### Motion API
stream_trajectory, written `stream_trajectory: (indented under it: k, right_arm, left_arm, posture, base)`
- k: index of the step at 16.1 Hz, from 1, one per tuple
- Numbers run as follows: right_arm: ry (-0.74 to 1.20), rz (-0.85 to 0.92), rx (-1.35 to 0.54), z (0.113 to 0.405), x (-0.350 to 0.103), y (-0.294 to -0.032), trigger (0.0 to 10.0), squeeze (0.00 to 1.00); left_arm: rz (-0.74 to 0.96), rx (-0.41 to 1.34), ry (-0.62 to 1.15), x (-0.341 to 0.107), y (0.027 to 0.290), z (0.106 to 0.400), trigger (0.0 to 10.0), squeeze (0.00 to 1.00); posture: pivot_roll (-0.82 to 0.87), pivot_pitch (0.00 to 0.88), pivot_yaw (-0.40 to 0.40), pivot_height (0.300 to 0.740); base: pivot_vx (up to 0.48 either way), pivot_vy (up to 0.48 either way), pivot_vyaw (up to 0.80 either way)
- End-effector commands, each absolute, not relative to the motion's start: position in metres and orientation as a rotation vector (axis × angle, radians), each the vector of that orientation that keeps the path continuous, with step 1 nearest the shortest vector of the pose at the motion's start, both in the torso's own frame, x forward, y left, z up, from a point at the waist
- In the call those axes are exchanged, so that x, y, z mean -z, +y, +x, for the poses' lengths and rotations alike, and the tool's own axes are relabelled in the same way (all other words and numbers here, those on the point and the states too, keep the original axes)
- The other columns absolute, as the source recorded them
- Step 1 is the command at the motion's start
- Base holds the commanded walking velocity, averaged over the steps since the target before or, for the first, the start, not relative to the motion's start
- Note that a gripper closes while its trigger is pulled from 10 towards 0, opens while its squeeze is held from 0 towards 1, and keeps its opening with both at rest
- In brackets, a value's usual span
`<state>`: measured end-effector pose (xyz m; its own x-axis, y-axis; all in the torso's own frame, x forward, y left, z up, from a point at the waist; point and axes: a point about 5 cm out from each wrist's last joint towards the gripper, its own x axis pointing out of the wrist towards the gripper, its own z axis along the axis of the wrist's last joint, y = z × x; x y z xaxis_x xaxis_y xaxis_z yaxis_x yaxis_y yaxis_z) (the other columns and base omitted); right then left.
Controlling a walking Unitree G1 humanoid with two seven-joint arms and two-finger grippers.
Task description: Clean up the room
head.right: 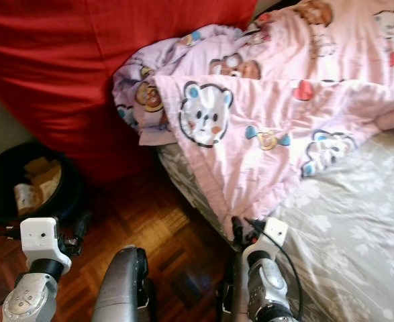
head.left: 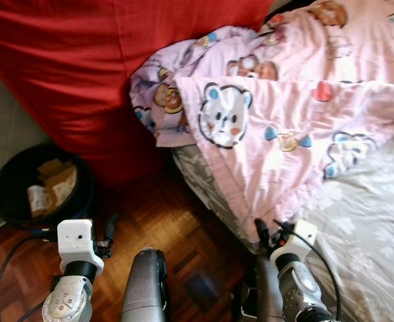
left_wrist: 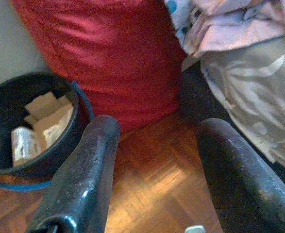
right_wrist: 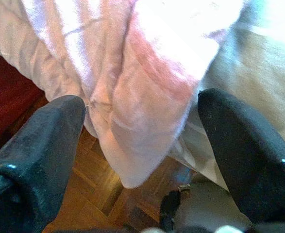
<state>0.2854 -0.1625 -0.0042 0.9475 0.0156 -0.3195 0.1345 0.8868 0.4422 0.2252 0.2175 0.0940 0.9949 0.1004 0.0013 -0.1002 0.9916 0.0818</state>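
Observation:
A crumpled pink blanket printed with cartoon bears lies across the bed, and one corner hangs over the bed's edge toward the floor. My right gripper is low at that edge. In the right wrist view it stands open, with the hanging corner just ahead between its fingers and not touched. My left gripper hovers over the wooden floor and is open with nothing in it, facing a black bin.
The black bin, holding paper and cardboard scraps, stands on the parquet floor at my left. A big red cushion rises behind it, against the bed. A grey flowered sheet covers the mattress on the right.

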Motion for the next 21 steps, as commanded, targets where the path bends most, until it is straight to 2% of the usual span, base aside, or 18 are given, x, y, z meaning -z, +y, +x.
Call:
stream_trajectory:
  k: [1, 8, 15, 21]
  right_arm:
    - [0.339, 0.495, 0.079, 0.279, 0.010, -0.163, 10.0, 0.00]
    - [0.302, 0.571, 0.135, 0.275, 0.012, -0.157, 10.0, 0.00]
    - [0.207, 0.580, 0.083, 0.299, -0.012, -0.153, 10.0, 0.00]
    - [0.197, 0.589, 0.080, 0.305, -0.017, -0.156, 10.0, 0.00]
  left_arm:
    - [0.084, -0.104, 0.044, -0.088, 0.220, 0.218, 10.0, 0.00]
    - [0.087, -0.116, 0.068, -0.089, 0.220, 0.203, 10.0, 0.00]
    - [0.093, -0.130, 0.098, -0.089, 0.219, 0.188, 10.0, 0.00]
    - [0.100, -0.129, 0.114, -0.087, 0.217, 0.183, 10.0, 0.00]
  posture:
    - [0.20, 0.378, 0.027, 0.606]
    - [0.24, 0.416, 0.029, 0.606]
    - [0.25, 0.446, 0.025, 0.606]
    - [0.26, 0.458, 0.028, 0.606]
  base:
    - [0.000, 0.000, 0.00]
    - [0.000, 0.000, 0.00]
    - [0.000, 0.000, 0.00]
    - [0.000, 0.000, 0.00]
